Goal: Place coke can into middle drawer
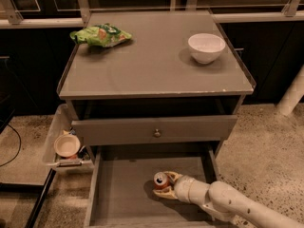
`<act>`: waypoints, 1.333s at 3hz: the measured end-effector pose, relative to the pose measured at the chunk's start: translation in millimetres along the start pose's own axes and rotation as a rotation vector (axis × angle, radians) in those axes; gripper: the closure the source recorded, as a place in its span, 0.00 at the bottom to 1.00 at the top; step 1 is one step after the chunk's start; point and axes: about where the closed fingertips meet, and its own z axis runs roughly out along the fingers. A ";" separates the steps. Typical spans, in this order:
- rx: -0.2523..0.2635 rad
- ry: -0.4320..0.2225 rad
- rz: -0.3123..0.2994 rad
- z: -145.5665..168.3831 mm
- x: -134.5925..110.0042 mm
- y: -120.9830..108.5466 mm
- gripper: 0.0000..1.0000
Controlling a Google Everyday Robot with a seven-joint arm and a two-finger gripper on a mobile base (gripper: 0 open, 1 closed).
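Note:
The coke can (161, 180), red with a silver top, stands upright on the floor of the open middle drawer (121, 189), right of its centre. My gripper (165, 185) reaches in from the lower right on a white arm. Its tan fingers (170, 175) sit on either side of the can, opening around it. The can's base rests on or just above the drawer floor; I cannot tell which.
Above the open drawer is a grey drawer front with a round knob (156, 133). A green chip bag (100, 34) and a white bowl (205, 47) lie on the cabinet top (152, 70). A side bin with a small bowl (66, 145) stands left of the cabinet.

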 end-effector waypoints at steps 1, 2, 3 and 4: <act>0.000 0.000 0.000 0.0 0.0 0.0 0.36; 0.000 0.000 0.000 0.0 0.0 0.0 0.13; 0.000 0.000 0.000 0.1 0.0 0.1 0.00; -0.025 0.000 -0.009 0.3 -5.8 0.8 0.00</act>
